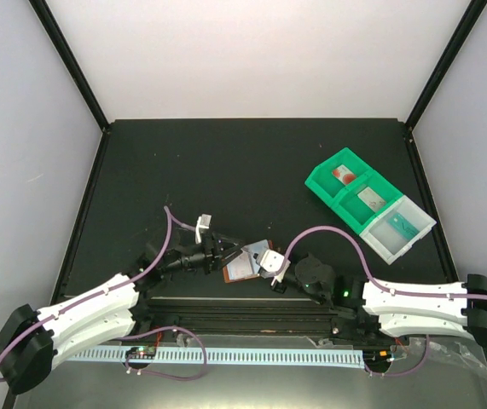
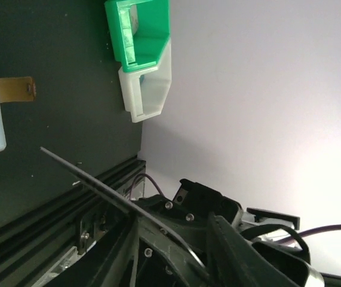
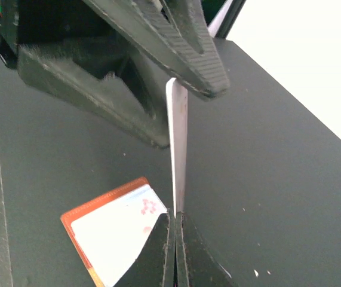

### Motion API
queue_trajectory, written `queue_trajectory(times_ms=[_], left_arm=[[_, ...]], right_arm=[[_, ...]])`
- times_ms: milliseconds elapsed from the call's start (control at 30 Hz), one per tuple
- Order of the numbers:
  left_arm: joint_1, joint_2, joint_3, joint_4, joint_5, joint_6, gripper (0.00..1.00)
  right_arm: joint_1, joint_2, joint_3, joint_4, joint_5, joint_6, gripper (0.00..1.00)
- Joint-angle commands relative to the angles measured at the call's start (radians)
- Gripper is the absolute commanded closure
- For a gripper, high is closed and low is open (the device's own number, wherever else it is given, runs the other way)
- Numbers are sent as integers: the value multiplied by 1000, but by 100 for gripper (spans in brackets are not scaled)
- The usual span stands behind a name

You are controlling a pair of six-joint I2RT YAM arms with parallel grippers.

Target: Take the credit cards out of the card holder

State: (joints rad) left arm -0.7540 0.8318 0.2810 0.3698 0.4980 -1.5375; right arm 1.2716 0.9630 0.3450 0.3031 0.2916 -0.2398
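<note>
A thin white credit card (image 3: 177,143) stands edge-on, its near end pinched in my shut right gripper (image 3: 175,216). Its far end sits between the fingers (image 3: 182,57) of my left gripper, which is open: one pad touches the card, the other stands apart. In the left wrist view the card (image 2: 92,179) runs as a dark line into my left gripper (image 2: 164,215). The brown card holder (image 3: 77,212) lies open on the table below, with a white card with red blots (image 3: 119,230) in it. From above, the left gripper (image 1: 217,253) and right gripper (image 1: 269,266) meet over the holder (image 1: 239,269).
A green compartmented tray (image 1: 318,181) with a white end section (image 1: 414,228) stands at the back right, with small flat items in its compartments. A black rail (image 1: 252,307) runs along the near edge between the arm bases.
</note>
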Motion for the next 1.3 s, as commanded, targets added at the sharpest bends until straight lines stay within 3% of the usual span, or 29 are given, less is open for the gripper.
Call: queue_trajectory(times_ms=[0, 133, 333, 567, 767, 1067, 1267], left_arm=[[-2, -4, -19, 71, 13, -33, 75], [-3, -13, -28, 68, 2, -19, 98], [-3, -25, -32, 33, -19, 56, 98], [-1, -26, 34, -134, -47, 264, 98], [-1, -8, 90, -130, 85, 450, 98], [-1, -5, 123, -120, 180, 530, 98], [-1, -50, 140, -155, 183, 575, 98]], right_arm=[[18, 12, 35, 22, 54, -34, 99], [19, 9, 46, -10, 57, -8, 94], [19, -55, 82, -137, 20, 99, 66], [11, -126, 262, -422, 38, 385, 47], [-64, -98, 406, -613, -109, 583, 45], [-346, -114, 396, -604, -582, 795, 46], [-415, -112, 380, -610, -691, 826, 47]])
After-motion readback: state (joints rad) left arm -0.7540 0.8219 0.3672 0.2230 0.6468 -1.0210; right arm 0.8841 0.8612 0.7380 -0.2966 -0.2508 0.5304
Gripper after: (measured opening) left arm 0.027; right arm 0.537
